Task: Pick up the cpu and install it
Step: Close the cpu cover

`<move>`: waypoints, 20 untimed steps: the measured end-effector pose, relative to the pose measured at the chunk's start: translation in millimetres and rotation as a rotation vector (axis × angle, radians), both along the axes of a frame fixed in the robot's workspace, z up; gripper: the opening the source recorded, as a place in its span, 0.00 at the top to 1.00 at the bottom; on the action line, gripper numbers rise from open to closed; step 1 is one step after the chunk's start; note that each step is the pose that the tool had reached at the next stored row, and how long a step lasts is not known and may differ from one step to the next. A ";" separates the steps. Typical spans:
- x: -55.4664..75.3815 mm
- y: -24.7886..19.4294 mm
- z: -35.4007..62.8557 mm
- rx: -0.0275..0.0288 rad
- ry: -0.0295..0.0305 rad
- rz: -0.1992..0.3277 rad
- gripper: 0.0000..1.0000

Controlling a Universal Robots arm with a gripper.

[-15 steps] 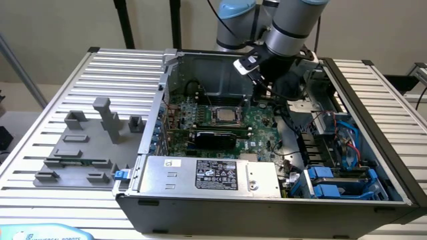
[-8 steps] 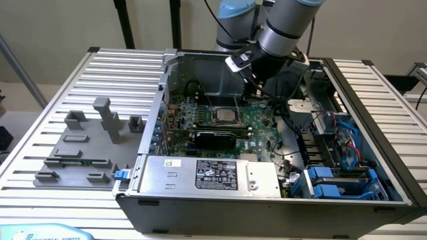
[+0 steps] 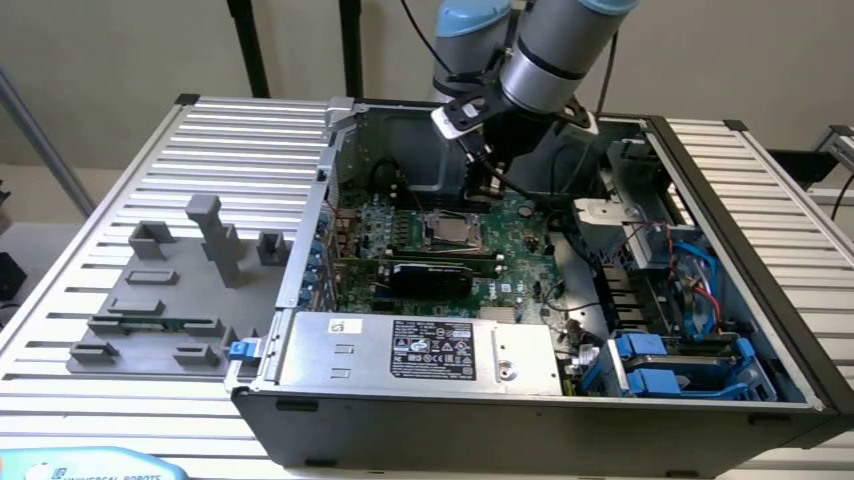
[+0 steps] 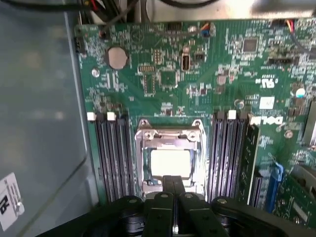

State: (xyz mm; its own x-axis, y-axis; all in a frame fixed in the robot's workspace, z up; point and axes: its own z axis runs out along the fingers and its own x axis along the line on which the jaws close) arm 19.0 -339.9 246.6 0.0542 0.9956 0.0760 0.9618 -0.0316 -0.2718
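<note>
Black end effector (image 4: 173,183), fingers pressed together and empty, hovers over one edge of the cpu (image 4: 170,163), which lies flat in the socket frame (image 4: 146,165) near the exterior view's middle; placing looks done, and the seated chip needs leaving undisturbed.

— What's behind you?
— A plain beige wall (image 3: 120,50), bare and evenly lit, with no hard shadows on it. Two black poles (image 3: 247,45) stand upright in front of it.
— And under your work?
— My table (image 3: 227,130). It's pale metal, ribbed in long slats, and runs out to both sides of the exterior view.
— Anything past its edge?
— On the exterior view's left a grey bar (image 3: 40,140) slants across, and beside it there's a strip of pale floor (image 3: 20,215).
</note>
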 end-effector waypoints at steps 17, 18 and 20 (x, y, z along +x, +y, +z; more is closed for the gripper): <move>-33.9 0.0 -20.7 -0.0001 0.0310 0.000 0.89; -34.6 0.0 -22.5 -0.0001 0.0310 0.000 0.89; -36.8 0.0 -26.2 0.0000 0.0309 0.000 0.89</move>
